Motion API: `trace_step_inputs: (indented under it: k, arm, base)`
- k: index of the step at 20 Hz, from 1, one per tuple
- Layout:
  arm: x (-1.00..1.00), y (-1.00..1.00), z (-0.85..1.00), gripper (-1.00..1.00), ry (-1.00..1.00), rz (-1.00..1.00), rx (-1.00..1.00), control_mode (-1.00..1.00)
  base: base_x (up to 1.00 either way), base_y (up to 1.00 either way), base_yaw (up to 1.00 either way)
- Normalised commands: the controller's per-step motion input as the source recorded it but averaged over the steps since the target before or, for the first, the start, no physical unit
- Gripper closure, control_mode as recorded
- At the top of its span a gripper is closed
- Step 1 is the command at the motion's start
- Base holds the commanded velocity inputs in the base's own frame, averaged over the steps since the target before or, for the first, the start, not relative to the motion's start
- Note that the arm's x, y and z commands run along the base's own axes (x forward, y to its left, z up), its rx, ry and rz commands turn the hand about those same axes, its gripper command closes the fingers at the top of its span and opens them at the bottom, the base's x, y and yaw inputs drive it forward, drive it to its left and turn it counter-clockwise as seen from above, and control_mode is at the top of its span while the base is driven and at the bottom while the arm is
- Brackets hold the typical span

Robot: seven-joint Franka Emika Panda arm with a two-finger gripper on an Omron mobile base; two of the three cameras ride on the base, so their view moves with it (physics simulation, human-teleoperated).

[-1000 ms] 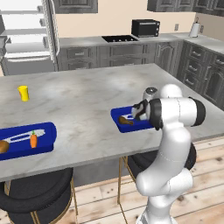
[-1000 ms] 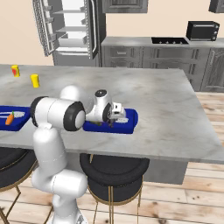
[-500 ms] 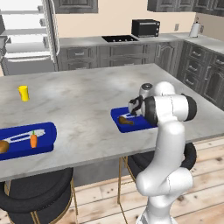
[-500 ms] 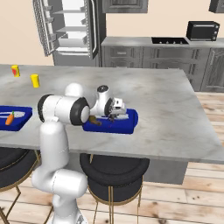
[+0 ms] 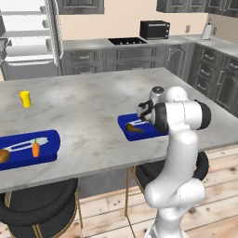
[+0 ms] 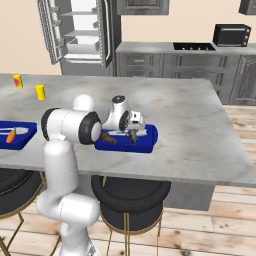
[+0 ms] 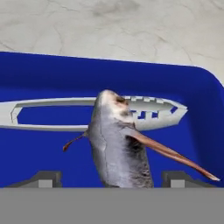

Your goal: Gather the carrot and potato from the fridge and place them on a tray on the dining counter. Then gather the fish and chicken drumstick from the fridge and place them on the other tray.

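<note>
My gripper [image 7: 109,179] stands open low over the right blue tray [image 7: 43,78], its fingertips [image 7: 43,178] wide on either side of a grey fish [image 7: 118,148] that lies on the tray without touching them. On the same tray [image 5: 148,131] lies the brown chicken drumstick [image 5: 133,128], just left of the gripper [image 5: 145,113]. From the other side the gripper [image 6: 133,134] hangs over the tray [image 6: 145,142], with the drumstick [image 6: 107,136] beside it. The left blue tray [image 5: 49,139] holds the carrot [image 5: 36,148] and the potato [image 5: 3,155].
A yellow cup [image 5: 25,98] stands on the grey counter [image 5: 88,102] behind the left tray. The fridge [image 6: 80,30] stands open at the back. Black stools [image 6: 130,192] sit under the counter's near edge. A microwave [image 5: 155,29] is on the back counter.
The jaws have opened and let go of the fish, which now rests on the right tray. The arm has shifted a little over that tray.
</note>
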Motion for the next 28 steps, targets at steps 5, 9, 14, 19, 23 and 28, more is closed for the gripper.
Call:
trace_step_inputs:
  k: [5,9,14,19,23,28]
  arm:
    - [-0.03,-0.02,0.62,-1.0,0.07,0.0,0.03,-1.0]
    - [-0.39,-0.07,0.76,-1.0,0.01,-0.02,0.02,-1.0]
    - [-0.67,-0.03,0.88,-1.0,0.0,-0.02,0.03,-1.0]
    - [-0.94,0.0,0.54,-1.0,-0.1,0.0,0.01,-1.0]
    - [-1.0,0.0,0.46,-1.0,-0.22,0.0,0.0,-1.0]
    - [-1.0,0.0,0.4,-1.0,-0.28,0.0,0.0,-1.0]
  base:
    - [0.0,0.0,0.0]
    - [0.0,0.0,0.0]
    - [0.0,0.0,0.0]
    - [0.0,0.0,0.0]
    - [0.0,0.0,0.0]
    - [0.0,0.0,0.0]
